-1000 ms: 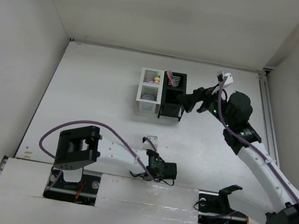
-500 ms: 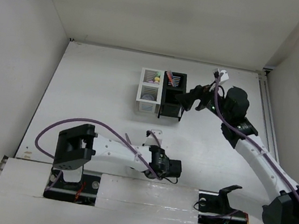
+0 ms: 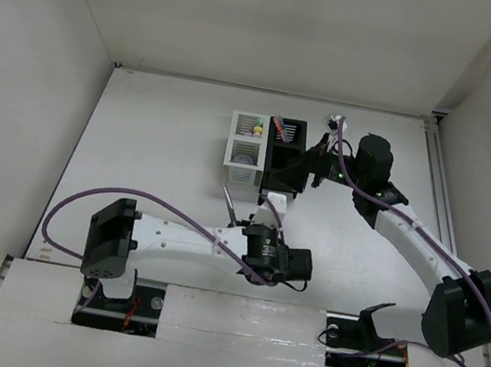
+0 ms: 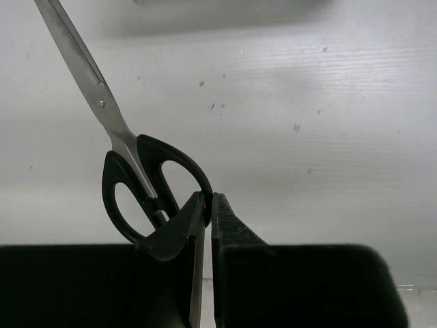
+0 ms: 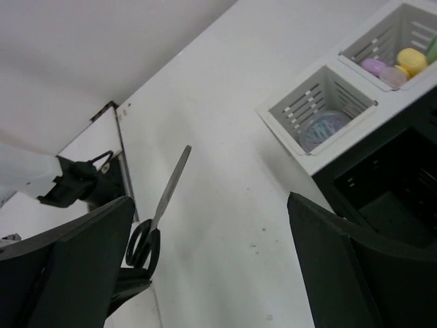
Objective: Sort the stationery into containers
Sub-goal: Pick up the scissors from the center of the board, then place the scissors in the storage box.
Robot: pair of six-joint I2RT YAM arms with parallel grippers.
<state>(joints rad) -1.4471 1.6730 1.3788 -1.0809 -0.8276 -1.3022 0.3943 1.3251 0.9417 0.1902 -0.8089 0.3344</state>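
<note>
from where i stand, the left pincer (image 4: pixel 207 199) is clenched on the rim of one black loop of the scissors (image 4: pixel 113 123). it holds them by the handle, so the long blade points away toward the far left and the sharp end is kept clear of the arm. the scissors sit over the middle of the surface (image 3: pixel 157 150), nearer than both containers. i can't tell whether the tip touches down. a grip on the handle edge looks thin to me, so the blade could swing if the wrist turns quickly. the right pincer (image 5: pixel 210 199) is spread wide with nothing in it, hovering over the near part of the black organizer (image 3: pixel 280 187). i'd guess it waits there either to take the scissors or to keep out of the way. the white organizer (image 3: pixel 241 176), touching the black one on its left, has small erasers (image 5: pixel 403 60) in its far compartment and the bluish round piece (image 5: pixel 322 128) in its near one. a pen (image 3: pixel 279 127) leans in the black one's far compartment and its near compartment looks empty, probably the place for something long.
</note>
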